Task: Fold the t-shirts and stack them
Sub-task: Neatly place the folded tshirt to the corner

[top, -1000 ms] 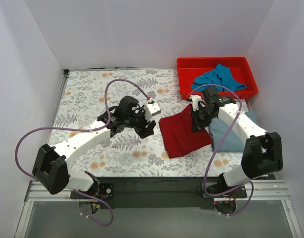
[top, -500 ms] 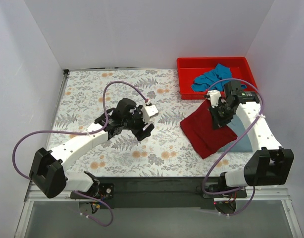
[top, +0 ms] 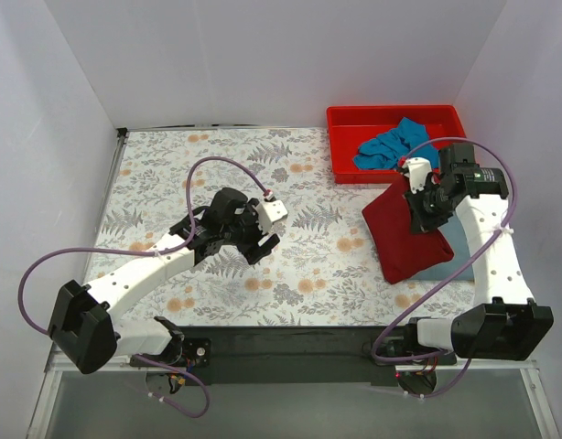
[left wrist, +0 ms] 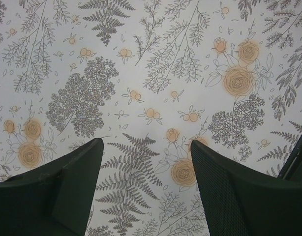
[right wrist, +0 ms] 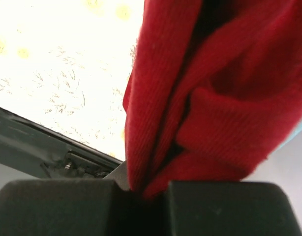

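Because the dark red t-shirt (top: 402,236) drapes over it, the grey-blue t-shirt (top: 462,249) just in front of the red bin (top: 347,117) is mostly hidden. The red one's long axis slants away from the bin. The right tool (right wrist: 141,189) pinches it; the left tool (left wrist: 146,164) is spread.

Red shirt (right wrist: 225,93): soft knit cloth, matt, with a fine ribbed weave visible up close.
Grey-blue shirt (top: 457,256): matt cloth, even surface.
Teal shirt (top: 391,144): matt cloth.
Bin (top: 339,146): red plastic, smooth, with a slight sheen.
Desk (left wrist: 141,59): matt cover printed with grey ferns and orange flowers. Cloth or paper cannot be told.
Left hand (left wrist: 146,147): fingers (left wrist: 229,191) matt black, finely grained.
Right hand (right wrist: 141,189): matt black, faintly rough.
Arms (top: 144,265): smooth white shells, black joints.
Cables (top: 224,159): smooth purple sheath.
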You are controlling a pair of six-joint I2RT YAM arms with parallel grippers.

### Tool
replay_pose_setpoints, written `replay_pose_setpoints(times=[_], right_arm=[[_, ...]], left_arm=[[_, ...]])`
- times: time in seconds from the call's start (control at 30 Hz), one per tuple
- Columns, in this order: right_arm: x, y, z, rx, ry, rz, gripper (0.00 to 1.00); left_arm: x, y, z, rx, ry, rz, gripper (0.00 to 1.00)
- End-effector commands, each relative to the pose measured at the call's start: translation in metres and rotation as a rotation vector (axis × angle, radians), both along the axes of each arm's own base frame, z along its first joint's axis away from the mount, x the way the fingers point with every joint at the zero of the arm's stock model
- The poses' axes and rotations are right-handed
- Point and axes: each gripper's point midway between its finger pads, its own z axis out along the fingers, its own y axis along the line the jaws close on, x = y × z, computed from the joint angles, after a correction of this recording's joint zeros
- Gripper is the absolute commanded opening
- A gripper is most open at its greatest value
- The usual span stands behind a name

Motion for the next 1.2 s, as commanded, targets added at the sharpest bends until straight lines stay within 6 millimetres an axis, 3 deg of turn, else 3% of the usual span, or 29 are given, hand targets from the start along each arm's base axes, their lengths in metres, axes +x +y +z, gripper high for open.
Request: replay_pose_setpoints(times=[0.0,0.27,0.6,1.17], right_arm=[[-0.006,-0.003,0.022,0.016,-0.055,-0.016,0.01],[0.006,-0.008,0.044,0.018,-0.105,-0.026,0.01],[0.012,-0.020,0.015,0.051,0.004,-0.075,0.01],[0.023,-0.066,-0.015,0.056,0.071,-0.158,0.01]], left_arm=[[0.001,0.004,0.010,-0.012,-0.039,0.009,0.71],[0.002,0.007,0.009,-0.004,-0.050,0.014,0.71],[0.001,0.010,0.003,0.013,-0.036,0.024,0.71],[0.001,0.011,-0.004,0.036,-0.011,0.023,0.72]])
